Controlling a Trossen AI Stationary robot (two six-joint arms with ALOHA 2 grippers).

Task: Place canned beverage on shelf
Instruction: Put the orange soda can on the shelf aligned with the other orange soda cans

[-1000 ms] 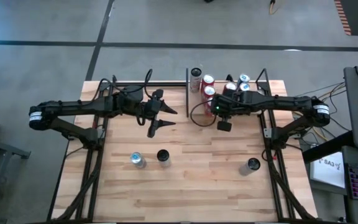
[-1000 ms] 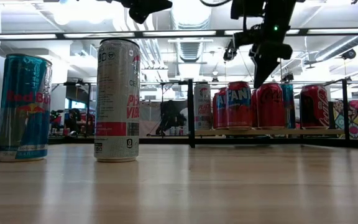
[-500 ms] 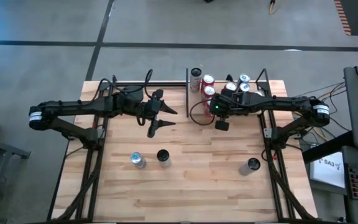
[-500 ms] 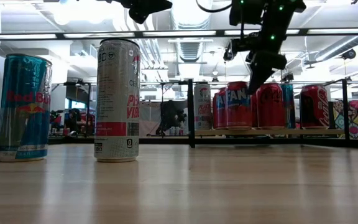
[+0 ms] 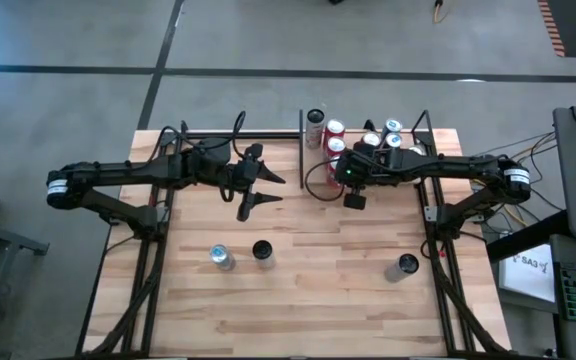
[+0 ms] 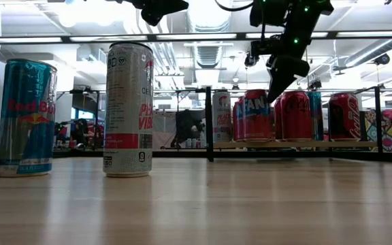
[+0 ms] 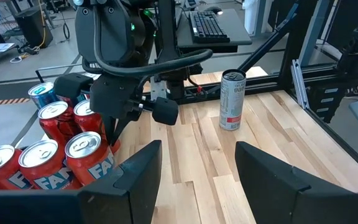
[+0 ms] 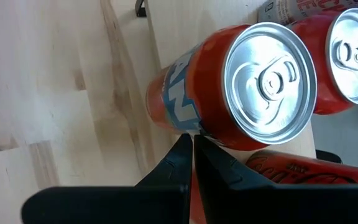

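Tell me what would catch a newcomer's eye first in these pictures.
The cluster of red soda cans crowded on the shelf at the table's far right, with the right end effector shut, hanging just in front of them. Next, three lone cans stand along the near side of the table, and the left end effector waits open above mid-table.

Light-wood shelf point(image 5: 414, 141) with thin black rods and posts, sitting at the far right end of the surface point(image 5: 308, 290), already holding a bunch of upright cans point(image 6: 253, 115): red Fanta ones, two red cola ones, a pale slim one at its left end, plus a couple of blue-topped ones further back. Still off the shelf, standing upright on the near part of the surface: a Red Bull can point(image 6: 24, 117), a tall silver-and-pink can point(image 6: 128, 109) just beside it, and another lone can point(image 5: 407, 266) well off to the right.
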